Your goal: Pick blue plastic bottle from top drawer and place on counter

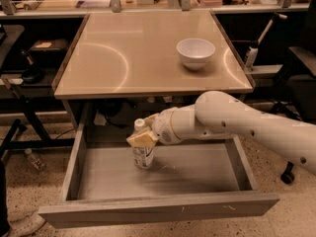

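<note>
Claw [142, 138] closing on blue plastic bottle [143, 157], upright, clear w/ white cap & label, in top drawer [158, 209]

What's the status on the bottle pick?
End effector in the top drawer, at the neck of the blue plastic bottle. Bottle upright on drawer floor, not yet on counter. White bowl on counter, right rear.

A white bowl [196, 52] stands upright, and a small bottle [35, 159] lies on the speckled floor [296, 216].
</note>
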